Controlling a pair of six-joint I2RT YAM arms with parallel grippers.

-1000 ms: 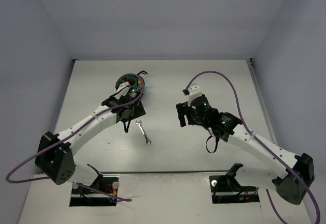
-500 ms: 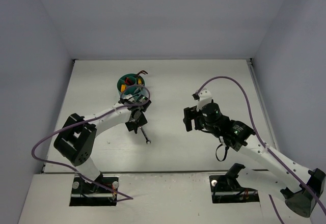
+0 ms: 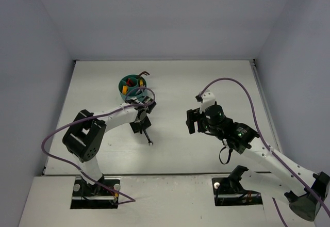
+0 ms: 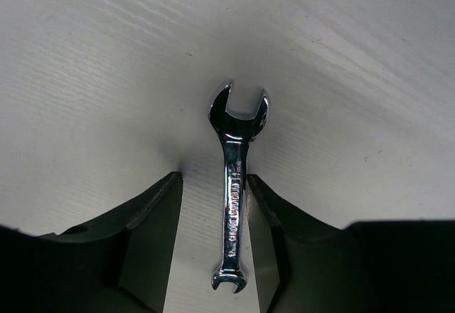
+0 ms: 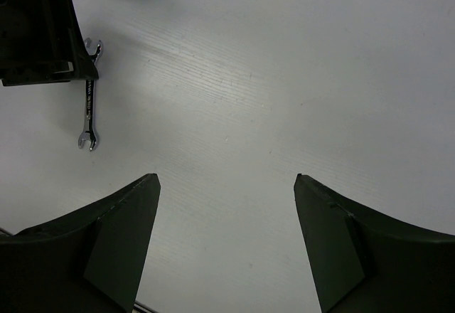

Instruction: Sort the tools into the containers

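Left gripper (image 4: pixel 213 181) is open, low over the table (image 4: pixel 99 71), with one finger on each side of the silver wrench (image 4: pixel 234 185). The wrench lies flat between them. The teal bowl (image 3: pixel 133 87) sits just past this gripper. The right gripper (image 5: pixel 226 185) hangs wide open off to the side, holding nothing.

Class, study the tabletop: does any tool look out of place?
Yes. One small silver open-ended wrench lies flat on the white table, outside the round teal plastic organiser where other tools sit. The left gripper, open, straddles it.
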